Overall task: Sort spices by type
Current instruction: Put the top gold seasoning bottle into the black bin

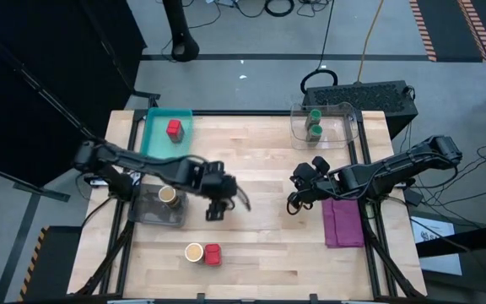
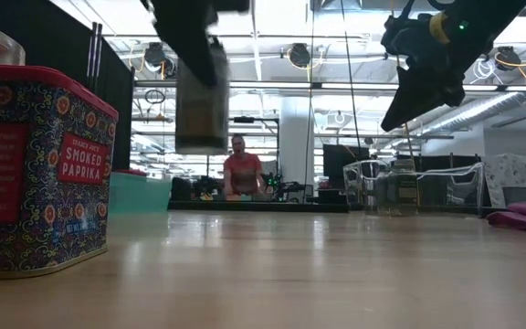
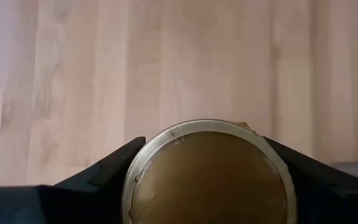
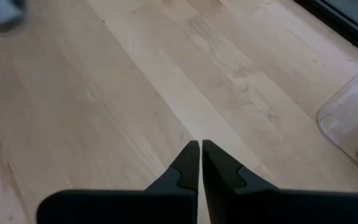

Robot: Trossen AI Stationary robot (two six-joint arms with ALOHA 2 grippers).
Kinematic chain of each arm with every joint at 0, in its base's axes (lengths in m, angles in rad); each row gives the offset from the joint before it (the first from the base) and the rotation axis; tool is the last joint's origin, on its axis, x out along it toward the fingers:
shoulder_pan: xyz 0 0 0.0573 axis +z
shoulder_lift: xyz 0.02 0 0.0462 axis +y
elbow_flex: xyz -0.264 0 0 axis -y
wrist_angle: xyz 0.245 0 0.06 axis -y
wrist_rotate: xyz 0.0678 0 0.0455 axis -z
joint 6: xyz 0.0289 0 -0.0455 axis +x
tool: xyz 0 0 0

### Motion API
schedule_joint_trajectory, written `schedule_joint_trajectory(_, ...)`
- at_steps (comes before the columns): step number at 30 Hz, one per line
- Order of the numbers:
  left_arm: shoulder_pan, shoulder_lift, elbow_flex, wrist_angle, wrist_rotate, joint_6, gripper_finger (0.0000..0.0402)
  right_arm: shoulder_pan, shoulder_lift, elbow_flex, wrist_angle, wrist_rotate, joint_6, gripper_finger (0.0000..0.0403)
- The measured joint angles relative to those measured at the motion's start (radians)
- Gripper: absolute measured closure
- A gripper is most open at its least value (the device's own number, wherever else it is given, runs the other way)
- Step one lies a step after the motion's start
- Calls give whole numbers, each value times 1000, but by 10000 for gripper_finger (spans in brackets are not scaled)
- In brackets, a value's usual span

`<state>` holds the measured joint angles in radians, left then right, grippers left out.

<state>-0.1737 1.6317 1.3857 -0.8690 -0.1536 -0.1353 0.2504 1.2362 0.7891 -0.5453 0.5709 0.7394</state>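
Observation:
My left gripper (image 1: 216, 209) hangs over the table's middle, shut on a tan cylinder jar (image 2: 201, 100); the jar's round end (image 3: 207, 177) fills the left wrist view. A second tan jar (image 1: 168, 195) stands in a clear bin (image 1: 154, 215) just left of it. A third tan jar (image 1: 194, 252) and a red jar (image 1: 213, 254) stand near the near edge. Another red jar (image 1: 174, 128) sits in the teal tray (image 1: 154, 139). Two green-lidded jars (image 1: 315, 122) stand in the far clear bin (image 1: 344, 127). My right gripper (image 4: 201, 149) is shut and empty above bare wood right of centre. My left gripper pinches the tan jar between its two fingers (image 3: 107, 168), one on each side of the round wall (image 3: 132, 180). The fingers come from above, pointing down. The jar is upright below them and lifted clear of the table (image 2: 201, 137).
A purple cloth (image 1: 342, 221) lies on the right side of the table below my right arm. The paprika tin (image 2: 35, 174) looms close at the low view's left. A person (image 2: 242, 169) sits beyond the far edge. Bare wood lies between the two grippers.

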Motion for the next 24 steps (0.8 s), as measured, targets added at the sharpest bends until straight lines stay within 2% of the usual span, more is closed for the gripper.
schedule_joint_trajectory(6, -131, -81, 0, -22, -41, -83, 122, 0, 0, 0, 3, 0, 4, 403)
schedule_joint_trajectory(11, -212, -140, 0, -46, -150, -176, 122, 0, 0, 0, 3, 0, 1, 403)
schedule_joint_trajectory(13, -240, -161, 0, -72, -163, -218, 122, 0, 0, 0, 3, 0, 1, 403)
schedule_joint_trajectory(17, -295, -214, 0, -183, -164, -325, 122, 0, 0, 0, 3, 0, 1, 403)
schedule_joint_trajectory(24, -382, -267, 0, -487, -104, -632, 122, 0, 0, 0, 3, 0, 1, 403)
